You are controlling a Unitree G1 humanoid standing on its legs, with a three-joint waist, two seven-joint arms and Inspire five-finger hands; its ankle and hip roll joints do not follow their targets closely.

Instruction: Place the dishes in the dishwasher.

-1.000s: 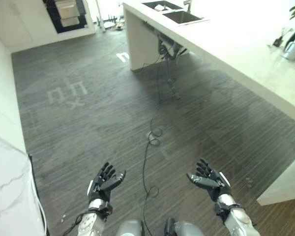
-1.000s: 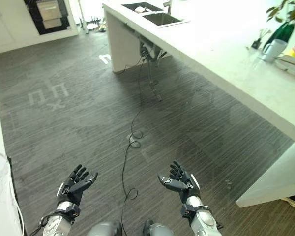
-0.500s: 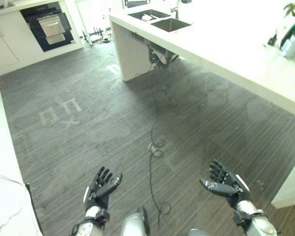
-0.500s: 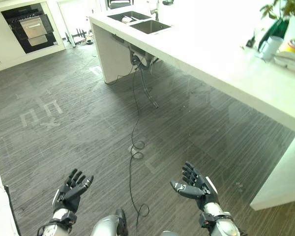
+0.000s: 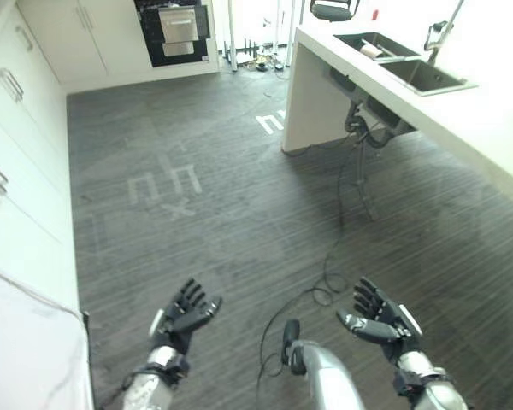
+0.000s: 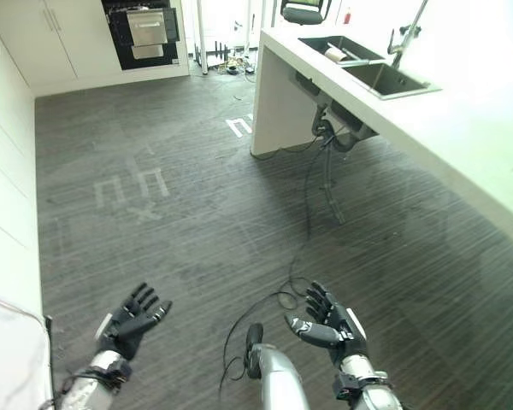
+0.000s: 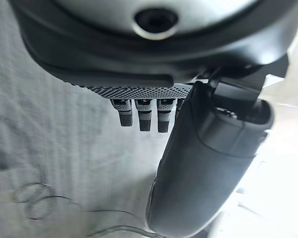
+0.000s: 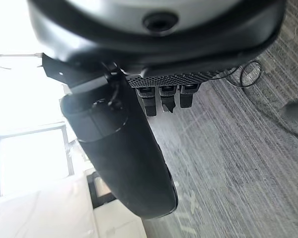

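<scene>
Basically the approach step: left hand (image 5: 181,315) and right hand (image 5: 378,319) hang low over the dark floor (image 5: 239,196), fingers spread, holding nothing. No dishes picked up yet. The dishwasher (image 5: 178,28) looks like the dark open unit at the far wall, well apart from both hands; hard to confirm. Something pale lies in the sink (image 6: 359,67) on the counter (image 6: 470,137), maybe a dish. Next: walk to the dishes.

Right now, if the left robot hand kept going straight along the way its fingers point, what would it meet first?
The left robot hand is open and holds nothing, fingers angled forward and slightly right over the dark wood floor. The way looks free; nothing stands near along it. Far beyond lies the white counter, though depth is unclear.
</scene>
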